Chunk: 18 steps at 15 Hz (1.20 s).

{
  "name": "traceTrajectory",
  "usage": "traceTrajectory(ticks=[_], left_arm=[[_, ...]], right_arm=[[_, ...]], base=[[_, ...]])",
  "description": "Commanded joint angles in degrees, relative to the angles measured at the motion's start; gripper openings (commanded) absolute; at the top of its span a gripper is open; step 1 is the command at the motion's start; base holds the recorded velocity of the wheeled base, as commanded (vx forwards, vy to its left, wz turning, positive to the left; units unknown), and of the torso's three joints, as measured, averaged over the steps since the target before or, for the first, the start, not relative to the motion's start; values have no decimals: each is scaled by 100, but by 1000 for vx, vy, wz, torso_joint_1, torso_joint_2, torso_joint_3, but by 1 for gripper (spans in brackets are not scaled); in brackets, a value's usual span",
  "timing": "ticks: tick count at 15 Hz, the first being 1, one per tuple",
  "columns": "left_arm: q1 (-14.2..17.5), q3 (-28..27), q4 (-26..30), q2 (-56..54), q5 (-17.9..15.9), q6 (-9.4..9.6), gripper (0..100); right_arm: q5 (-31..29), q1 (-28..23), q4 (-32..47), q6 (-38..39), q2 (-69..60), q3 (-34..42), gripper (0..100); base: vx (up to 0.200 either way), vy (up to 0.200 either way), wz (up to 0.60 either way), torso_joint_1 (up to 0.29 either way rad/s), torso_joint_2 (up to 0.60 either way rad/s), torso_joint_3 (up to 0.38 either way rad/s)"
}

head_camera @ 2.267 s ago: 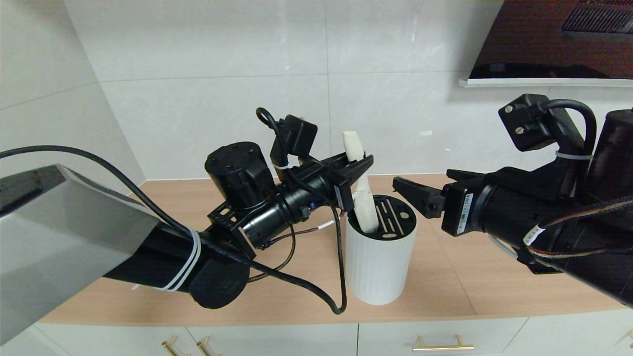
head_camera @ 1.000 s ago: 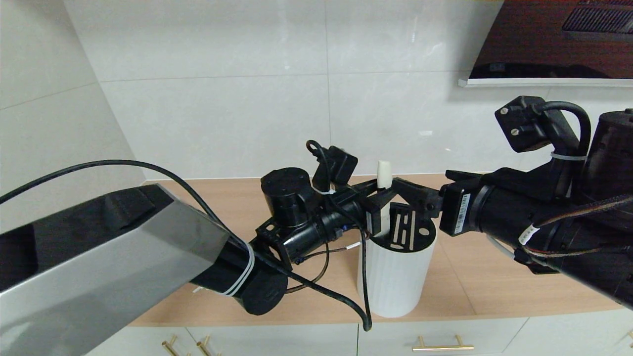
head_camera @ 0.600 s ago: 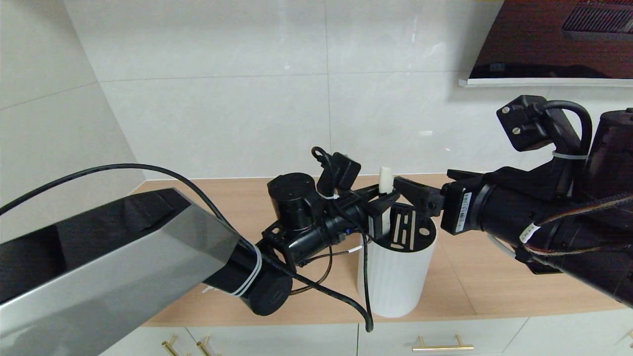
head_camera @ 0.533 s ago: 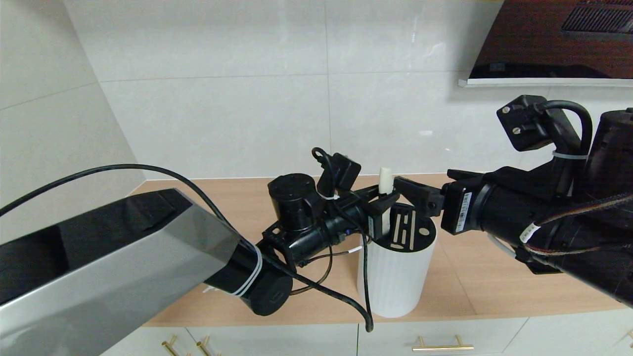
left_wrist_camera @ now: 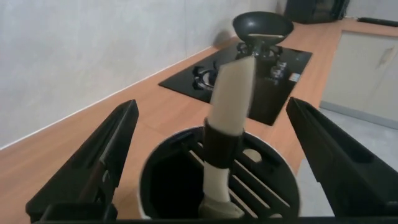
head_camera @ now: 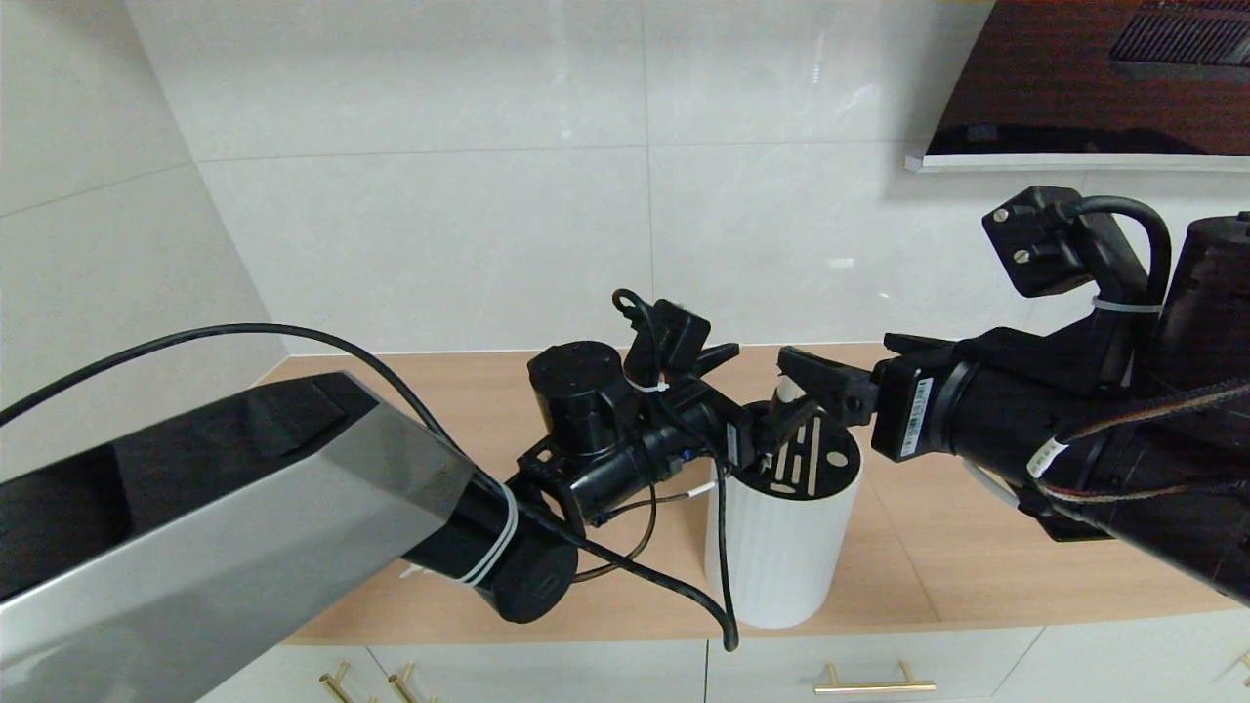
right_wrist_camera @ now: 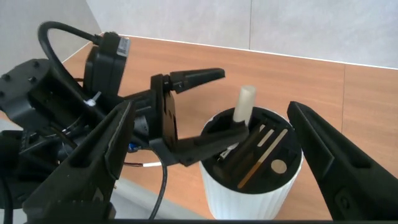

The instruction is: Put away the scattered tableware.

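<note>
A white ribbed utensil holder point(head_camera: 781, 547) with a black slotted top stands on the wooden counter. A cream-handled utensil point(head_camera: 784, 392) stands upright in it, its handle showing above the top. My left gripper point(head_camera: 757, 389) is open, one finger on either side of that handle and neither touching it. The left wrist view shows the handle point(left_wrist_camera: 231, 93) rising from the holder point(left_wrist_camera: 155, 180) between the spread fingers. My right gripper point(head_camera: 840, 366) hovers open just right of the holder. From the right wrist I see the holder point(right_wrist_camera: 249, 193), handle point(right_wrist_camera: 244, 102) and left gripper point(right_wrist_camera: 227, 102).
The wooden counter point(head_camera: 977, 566) runs back to a tiled wall. A dark range hood point(head_camera: 1094, 78) hangs at the upper right. A black hob with a pan point(left_wrist_camera: 262, 25) lies farther along. Drawers with gold handles point(head_camera: 874, 683) sit below the front edge.
My left gripper has opened and let go of the utensil. The cream handle has sunk lower into the holder. The right arm has barely moved.
</note>
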Motion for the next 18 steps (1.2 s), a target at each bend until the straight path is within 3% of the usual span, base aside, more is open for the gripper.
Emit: traceTrajectory(ticks=[1, 4, 5, 8, 9, 11, 14, 16, 18], left_arm=[[-1, 3, -72, -82, 8, -4, 100], [184, 117, -468, -759, 465, -171, 100], [351, 346, -468, -1524, 517, -285, 100], [790, 1145, -415, -3088, 509, -285, 100], [1019, 1664, -353, -3730, 509, -285, 100], [1863, 2736, -160, -4776, 500, -285, 100], [2733, 4195, 121, -6270, 368, -312, 100], [2856, 4907, 596, -7509, 350, -321, 100], [2847, 5188, 2529, -9548, 377, -321, 100]], right_arm=[[1, 4, -1, 1, 5, 4, 100], [1, -155, -10, -8, -39, 4, 100], [19, -207, -10, -8, -197, 4, 100], [10, -287, 16, 1, -610, 321, 100], [-16, -348, 16, 10, -768, 479, 100], [-16, -875, -1, -113, -1261, 1182, 100], [168, -2255, -10, -175, -2157, 2096, 100], [564, -3046, -1, -175, -3141, 2747, 100], [1029, -3530, 491, -307, -4899, 3212, 100]], base=[[0, 0, 0, 0, 0, 0], [0, 0, 0, 0, 0, 0], [0, 0, 0, 0, 0, 0], [0, 0, 0, 0, 0, 0], [0, 0, 0, 0, 0, 0], [0, 0, 0, 0, 0, 0], [0, 0, 0, 0, 0, 0], [0, 0, 0, 0, 0, 0], [0, 0, 0, 0, 0, 0]])
